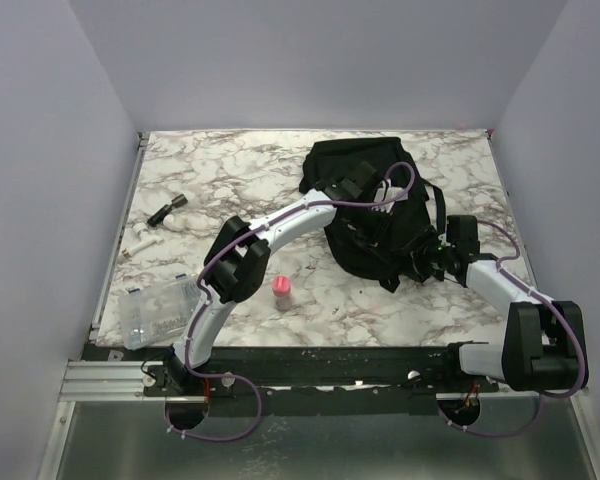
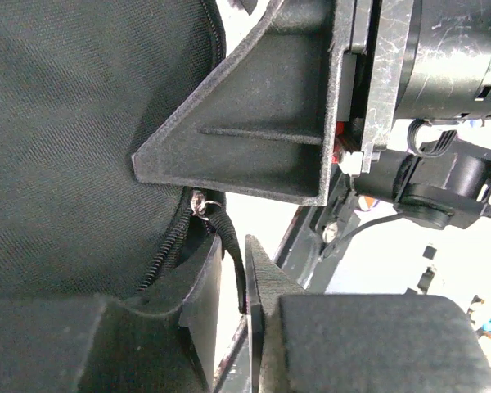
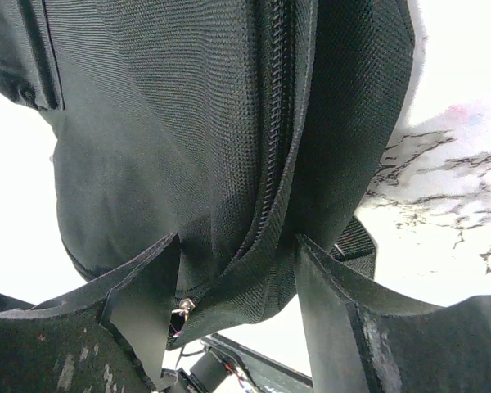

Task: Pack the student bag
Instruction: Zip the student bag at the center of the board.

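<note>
Black student bag (image 1: pixel 350 160), far right-centre on desk (image 1: pixel 210 180), zipped shut; unzipping step likely: right gripper (image 3: pixel 237 237) closing around a thick fold, left gripper (image 2: pixel 233 246) narrow around zip pull (image 2: pixel 225 229), pinch uncertain; next calls for firm pinch drawn along the track

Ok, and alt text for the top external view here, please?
A large soft black fabric backpack lies toward the back of a marble-patterned table, with the white left arm and white right arm both reaching onto it. A small pink bottle sits in front of it, and a clear plastic box sits near the table's front left corner.
</note>
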`<state>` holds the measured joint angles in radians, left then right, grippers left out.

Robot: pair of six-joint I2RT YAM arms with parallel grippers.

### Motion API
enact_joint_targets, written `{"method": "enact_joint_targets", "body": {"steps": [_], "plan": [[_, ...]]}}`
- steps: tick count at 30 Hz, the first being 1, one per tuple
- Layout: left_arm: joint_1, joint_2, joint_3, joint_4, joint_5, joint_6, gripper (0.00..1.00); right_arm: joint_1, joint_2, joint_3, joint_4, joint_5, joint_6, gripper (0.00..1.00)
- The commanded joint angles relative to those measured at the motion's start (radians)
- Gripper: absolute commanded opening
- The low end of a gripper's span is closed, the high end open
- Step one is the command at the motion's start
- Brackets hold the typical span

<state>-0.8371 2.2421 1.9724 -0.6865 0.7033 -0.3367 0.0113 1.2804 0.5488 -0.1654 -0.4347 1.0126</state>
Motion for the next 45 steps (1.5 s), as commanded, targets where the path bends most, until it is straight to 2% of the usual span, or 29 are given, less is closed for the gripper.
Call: {"method": "enact_joint_targets", "body": {"steps": [1,4,9,10,12,13,15,16,20,23,25,29,30,31,33,35,36,40,43,45], "plan": [[0.004,-0.038,0.005,0.025,0.049,-0.014,0.12,-0.005,0.005,-0.01,0.009,-0.016,-0.006,0.6],[0.004,-0.04,0.001,0.025,0.029,-0.015,0.0,-0.005,0.005,-0.009,0.009,-0.012,-0.004,0.6],[0.003,-0.052,-0.014,0.024,0.002,-0.015,0.0,-0.004,0.011,-0.017,0.002,0.005,0.02,0.6],[0.002,-0.062,-0.02,0.024,-0.006,-0.015,0.0,-0.005,0.013,-0.022,0.001,0.015,0.033,0.58],[0.002,-0.08,-0.039,0.025,-0.029,-0.019,0.0,-0.005,0.014,-0.033,0.002,0.049,0.066,0.48],[0.003,-0.091,-0.051,0.025,-0.051,-0.019,0.0,-0.005,0.014,-0.041,0.004,0.072,0.082,0.37],[0.003,-0.121,-0.088,0.026,-0.112,-0.016,0.0,-0.005,0.013,-0.045,-0.007,0.135,0.096,0.06],[0.003,-0.14,-0.114,0.025,-0.153,-0.008,0.0,-0.018,0.013,-0.052,-0.001,0.15,0.098,0.0],[0.051,-0.271,-0.33,0.095,-0.327,0.037,0.0,-0.164,0.028,-0.08,0.052,0.059,0.03,0.0],[0.155,-0.358,-0.547,0.225,-0.321,0.033,0.0,-0.271,0.044,-0.049,0.066,-0.041,-0.078,0.0],[0.2,-0.362,-0.581,0.256,-0.292,0.03,0.0,-0.28,0.089,0.017,0.057,-0.101,-0.173,0.01],[0.159,-0.335,-0.514,0.31,-0.191,-0.025,0.0,-0.277,0.164,0.15,-0.061,-0.097,-0.33,0.01],[0.14,-0.317,-0.473,0.311,-0.178,-0.036,0.0,-0.276,0.158,0.168,-0.088,-0.056,-0.353,0.06],[0.123,-0.3,-0.441,0.313,-0.153,-0.056,0.0,-0.272,0.146,0.182,-0.107,-0.021,-0.368,0.23],[0.103,-0.254,-0.376,0.324,-0.084,-0.103,0.0,-0.24,0.113,0.213,-0.174,0.087,-0.416,0.48],[0.084,-0.231,-0.343,0.326,-0.047,-0.136,0.0,-0.203,0.069,0.235,-0.269,0.156,-0.434,0.63],[0.073,-0.229,-0.338,0.331,-0.038,-0.145,0.0,-0.2,0.029,0.218,-0.292,0.122,-0.418,0.66],[0.042,-0.233,-0.335,0.353,-0.017,-0.163,0.0,-0.186,-0.118,0.077,-0.245,-0.035,-0.247,0.7],[0.02,-0.237,-0.341,0.36,-0.005,-0.174,0.0,-0.179,-0.153,0.004,-0.134,-0.097,-0.085,0.7],[0.007,-0.239,-0.348,0.361,-0.006,-0.173,0.0,-0.176,-0.137,0.013,-0.117,-0.091,-0.048,0.7]]}}
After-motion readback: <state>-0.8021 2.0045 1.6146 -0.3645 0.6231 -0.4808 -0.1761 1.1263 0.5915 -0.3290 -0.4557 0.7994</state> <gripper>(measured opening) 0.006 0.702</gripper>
